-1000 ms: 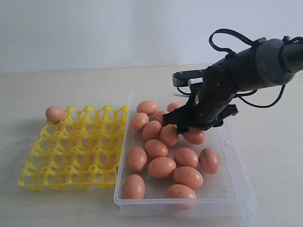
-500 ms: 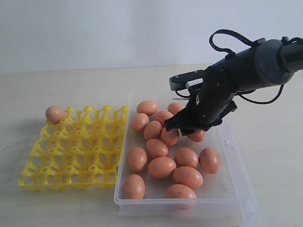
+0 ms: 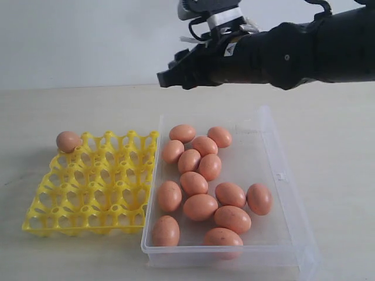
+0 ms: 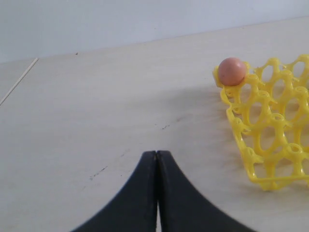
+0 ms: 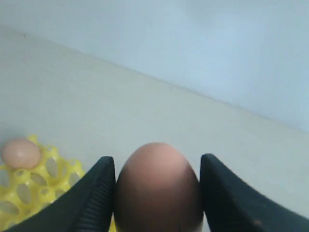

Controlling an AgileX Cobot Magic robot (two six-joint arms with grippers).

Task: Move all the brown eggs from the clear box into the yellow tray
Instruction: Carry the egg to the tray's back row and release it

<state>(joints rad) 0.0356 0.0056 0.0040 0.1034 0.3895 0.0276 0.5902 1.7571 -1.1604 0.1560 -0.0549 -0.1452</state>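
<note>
My right gripper (image 5: pixel 158 160) is shut on one brown egg (image 5: pixel 157 188), which fills the gap between both black fingers. In the exterior view that gripper (image 3: pixel 169 78) hangs high above the table, over the far-left corner of the clear box (image 3: pixel 234 257), and the held egg does not show there. Several brown eggs (image 3: pixel 200 206) lie loose in the box. One egg (image 3: pixel 68 141) sits in the far left corner cup of the yellow tray (image 3: pixel 82 227). My left gripper (image 4: pixel 157 152) is shut and empty, low over bare table beside the tray (image 4: pixel 251 155).
The yellow tray and the clear box stand side by side on a pale table, with the box on the right. The right arm (image 3: pixel 304 50) stretches across the upper right of the exterior view. A plain wall stands behind.
The right gripper closed on an egg among those in the box, lifted it out and swung up and to the left. One egg fewer lies in the box.
</note>
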